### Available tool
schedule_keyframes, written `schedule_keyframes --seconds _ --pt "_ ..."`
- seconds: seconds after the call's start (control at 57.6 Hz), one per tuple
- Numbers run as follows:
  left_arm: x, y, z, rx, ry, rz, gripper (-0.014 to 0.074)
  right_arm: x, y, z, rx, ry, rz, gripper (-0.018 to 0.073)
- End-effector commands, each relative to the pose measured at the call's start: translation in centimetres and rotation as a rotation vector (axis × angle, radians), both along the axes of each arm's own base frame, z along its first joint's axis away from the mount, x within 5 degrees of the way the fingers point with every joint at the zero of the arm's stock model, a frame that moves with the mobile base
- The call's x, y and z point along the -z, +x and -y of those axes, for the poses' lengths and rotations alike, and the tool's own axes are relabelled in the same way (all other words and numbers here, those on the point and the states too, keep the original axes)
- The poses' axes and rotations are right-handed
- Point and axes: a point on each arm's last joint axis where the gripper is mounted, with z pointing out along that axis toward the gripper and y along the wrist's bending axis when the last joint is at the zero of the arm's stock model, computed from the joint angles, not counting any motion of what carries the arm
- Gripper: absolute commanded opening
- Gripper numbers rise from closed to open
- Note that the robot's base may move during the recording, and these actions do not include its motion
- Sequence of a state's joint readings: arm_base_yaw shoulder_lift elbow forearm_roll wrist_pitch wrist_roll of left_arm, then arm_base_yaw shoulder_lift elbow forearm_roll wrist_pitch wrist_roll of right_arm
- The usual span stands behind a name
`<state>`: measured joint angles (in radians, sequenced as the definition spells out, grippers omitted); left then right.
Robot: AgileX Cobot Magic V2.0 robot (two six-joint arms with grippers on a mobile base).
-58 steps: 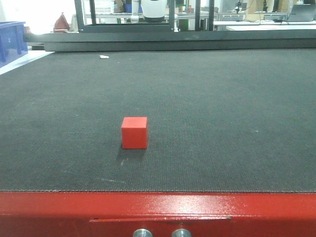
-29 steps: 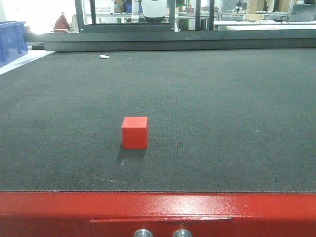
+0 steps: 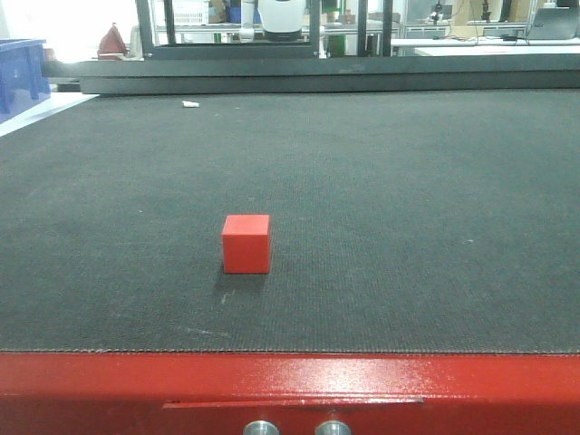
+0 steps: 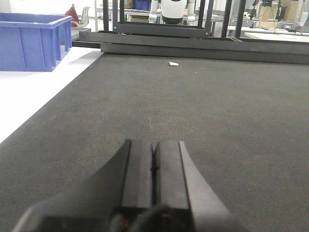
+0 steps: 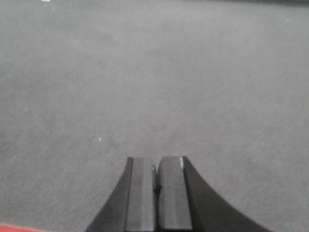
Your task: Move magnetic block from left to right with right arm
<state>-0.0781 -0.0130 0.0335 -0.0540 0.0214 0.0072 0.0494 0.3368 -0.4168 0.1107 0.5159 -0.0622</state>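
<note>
**Magnetic block** [image 3: 246, 243]: small red cube, sitting square and flat on the dark mat [image 3: 408, 227]. In the front view it lies a little left of the centre line and near the red table rim [image 3: 290, 385]. Nothing touches it, and neither wrist view shows it.

**Right gripper** [image 5: 155, 162]: jaws pressed together with nothing between them. It looks out over bare mat, with the cube outside its view.

**Left gripper** [image 4: 154, 145]: jaws likewise together and empty, pointed along the mat.

**Other contents:** a blue bin [image 4: 29, 41] stands on the white surface beyond the mat's left edge. A small white scrap [image 4: 173, 63] lies at the mat's far end.

**Progress:** judged as not begun. The cube is ungrasped, unlifted and on the left portion of the mat, and no arm appears in the front view.

**Outstanding:**
- right arm to part its jaws and reach across to the cube
- close on the cube and lift it
- carry it to the right half of the mat
- set it down and release
</note>
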Motion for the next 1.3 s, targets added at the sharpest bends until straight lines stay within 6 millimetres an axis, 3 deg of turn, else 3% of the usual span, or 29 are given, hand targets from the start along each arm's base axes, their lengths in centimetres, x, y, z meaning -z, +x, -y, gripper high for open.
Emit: schedule_keyframes --seconds 0.0,0.226,0.539,0.625,0.834,1.285 --pt "-0.5 -0.1 -0.1 -0.006 -0.016 0.078 -0.0126 -1.7 1.9 -0.4 -0.026 0.032 0.004 0.0056" --pt "-0.5 -0.1 -0.1 -0.006 -0.016 0.078 -0.0126 -1.7 6.6 -3.4 -0.151 0.059 -0.167 0.0057" --pt "-0.5 -0.1 -0.1 -0.006 -0.016 0.078 -0.0126 0.0 12.2 -10.0 -0.246 0.068 -0.428 0.009" --pt "-0.5 -0.1 -0.1 -0.006 -0.016 0.078 -0.0126 0.0 13.4 -12.2 -0.286 0.041 -0.471 0.021" --pt "-0.5 -0.1 -0.1 -0.006 -0.016 0.078 -0.0126 0.3 15.6 -17.2 -0.237 0.105 -0.636 0.0653" --pt "-0.5 -0.1 -0.1 -0.006 -0.016 0.078 -0.0126 -0.2 20.8 -25.5 -0.103 0.042 -0.883 0.062"
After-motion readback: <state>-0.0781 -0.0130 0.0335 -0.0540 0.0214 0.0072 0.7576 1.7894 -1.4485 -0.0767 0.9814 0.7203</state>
